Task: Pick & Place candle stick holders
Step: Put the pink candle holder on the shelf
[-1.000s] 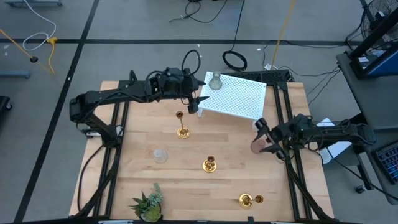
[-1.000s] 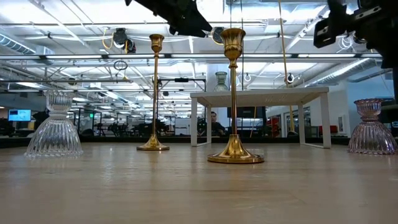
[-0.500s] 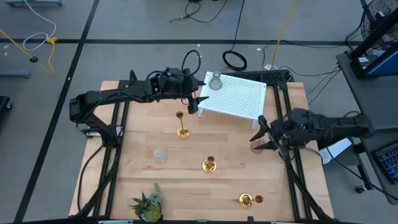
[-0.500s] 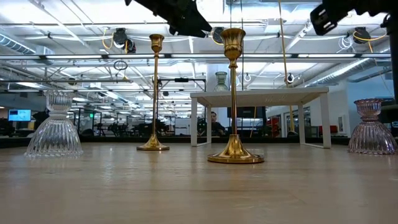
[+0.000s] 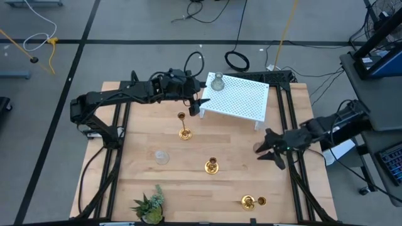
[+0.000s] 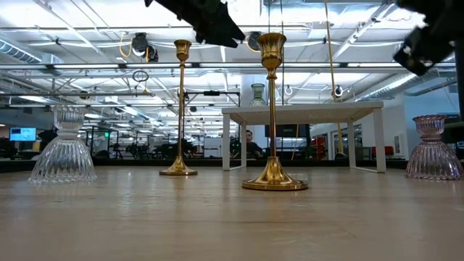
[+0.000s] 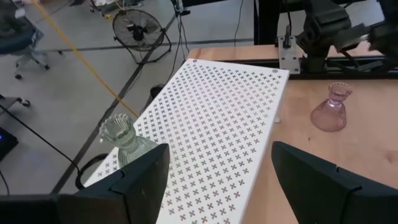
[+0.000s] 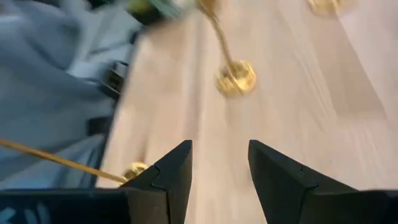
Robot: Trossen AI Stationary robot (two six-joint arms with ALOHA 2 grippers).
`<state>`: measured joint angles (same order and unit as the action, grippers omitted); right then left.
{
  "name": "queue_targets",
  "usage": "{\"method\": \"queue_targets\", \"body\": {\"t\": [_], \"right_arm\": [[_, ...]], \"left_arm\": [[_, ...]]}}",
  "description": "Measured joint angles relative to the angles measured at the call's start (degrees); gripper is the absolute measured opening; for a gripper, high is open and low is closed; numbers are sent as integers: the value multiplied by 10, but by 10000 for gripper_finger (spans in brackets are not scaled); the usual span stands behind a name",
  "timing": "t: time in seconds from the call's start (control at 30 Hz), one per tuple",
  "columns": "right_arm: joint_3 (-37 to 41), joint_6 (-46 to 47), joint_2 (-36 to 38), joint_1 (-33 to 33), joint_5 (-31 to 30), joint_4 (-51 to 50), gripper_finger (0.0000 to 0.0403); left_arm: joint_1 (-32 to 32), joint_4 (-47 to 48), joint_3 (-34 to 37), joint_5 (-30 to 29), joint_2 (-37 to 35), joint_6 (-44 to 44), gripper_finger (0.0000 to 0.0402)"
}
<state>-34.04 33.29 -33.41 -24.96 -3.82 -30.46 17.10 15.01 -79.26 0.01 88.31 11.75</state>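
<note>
the right gripper (image 5: 271,152), fingers spread and empty, has swung back beside the pink glass holder (image 5: 259,148), still ungrasped.

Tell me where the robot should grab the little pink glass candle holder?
Probably by the narrow neck under its cup, coming down from above. The pink ribbed glass candle holder stands upright on the wooden table and flares into a wide skirt below, too broad and sloped for fingers. The open right end effector is right beside it.
</note>
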Motion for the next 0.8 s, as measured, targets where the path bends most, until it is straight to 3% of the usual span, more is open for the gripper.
{"method": "queue_targets", "body": {"t": [0.37, 0.53, 0.67, 0.8], "right_arm": [[0, 250, -49, -55, -21, -152, 148], [0, 364, -75, -64, 7, -209, 148], [0, 371, -98, -64, -28, -265, 148], [18, 331, -114, -65, -100, -233, 148]], "left_arm": [[0, -1, 0, 0, 0, -3, 289], [0, -1, 0, 0, 0, -3, 289], [0, -2, 0, 0, 0, -3, 289], [0, -2, 0, 0, 0, -2, 289]]}}
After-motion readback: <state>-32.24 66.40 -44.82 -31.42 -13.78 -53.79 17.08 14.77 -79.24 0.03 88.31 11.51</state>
